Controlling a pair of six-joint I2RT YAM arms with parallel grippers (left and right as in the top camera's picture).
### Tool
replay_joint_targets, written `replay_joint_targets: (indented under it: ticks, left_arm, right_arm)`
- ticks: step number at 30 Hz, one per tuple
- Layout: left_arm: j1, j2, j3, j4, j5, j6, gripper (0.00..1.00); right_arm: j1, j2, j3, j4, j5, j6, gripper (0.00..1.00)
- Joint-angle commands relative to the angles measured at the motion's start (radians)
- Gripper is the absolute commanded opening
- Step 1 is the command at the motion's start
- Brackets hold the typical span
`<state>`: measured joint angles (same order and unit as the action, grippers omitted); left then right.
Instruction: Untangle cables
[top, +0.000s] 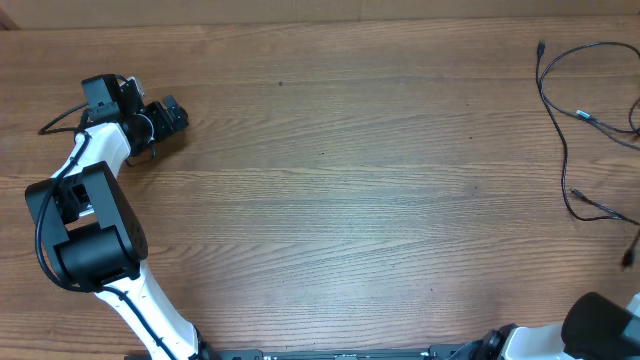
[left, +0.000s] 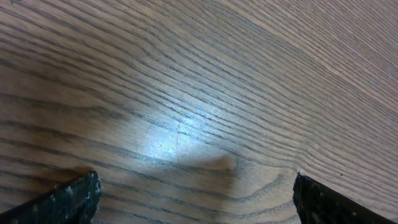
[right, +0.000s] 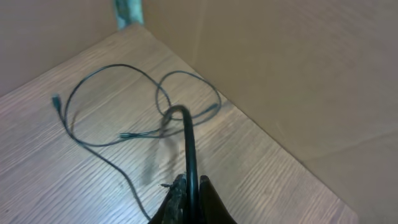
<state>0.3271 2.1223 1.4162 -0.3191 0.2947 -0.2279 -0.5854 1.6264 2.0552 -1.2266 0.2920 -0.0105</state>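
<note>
The cables (top: 560, 130) are thin black cords that loop at the table's far right edge, with small plugs (top: 541, 45) at their ends. In the right wrist view the cables (right: 93, 143) lie in loops on the wood, with one plug (right: 56, 99) at the left. My right gripper (right: 190, 190) is shut on one black cable (right: 188, 137), which rises from the jaws and bends over to hang above the loops. The right gripper's jaws are out of the overhead view. My left gripper (top: 168, 118) (left: 196, 193) is open and empty over bare wood at the far left, well away from the cables.
The wooden table (top: 330, 180) spans the view. A brown cardboard wall (right: 298, 74) stands just behind the table's corner by the cables. The left arm's body (top: 90, 220) fills the lower left. The right arm's base (top: 600, 325) shows at the lower right.
</note>
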Motion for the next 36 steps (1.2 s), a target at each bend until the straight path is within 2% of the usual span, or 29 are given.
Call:
replay_joint_targets:
  ticks: [1, 22, 31, 36]
  left_arm:
    - [-0.004, 0.002, 0.002, -0.01, -0.018, 0.019, 1.0]
    - [-0.004, 0.002, 0.002, -0.01, -0.018, 0.019, 0.99]
    - [-0.004, 0.002, 0.002, -0.01, -0.017, 0.019, 1.0]
    - [-0.004, 0.002, 0.002, -0.01, -0.018, 0.019, 1.0]
  right_arm:
    - [-0.051, 0.006, 0.012, 0.014, -0.06, 0.015, 0.04]
    - [-0.207, 0.024, -0.007, 0.04, -0.085, -0.02, 0.04]
    - [-0.224, 0.174, -0.061, 0.111, -0.099, -0.023, 0.04]
    - [-0.224, 0.257, -0.061, 0.118, -0.19, -0.023, 0.04]
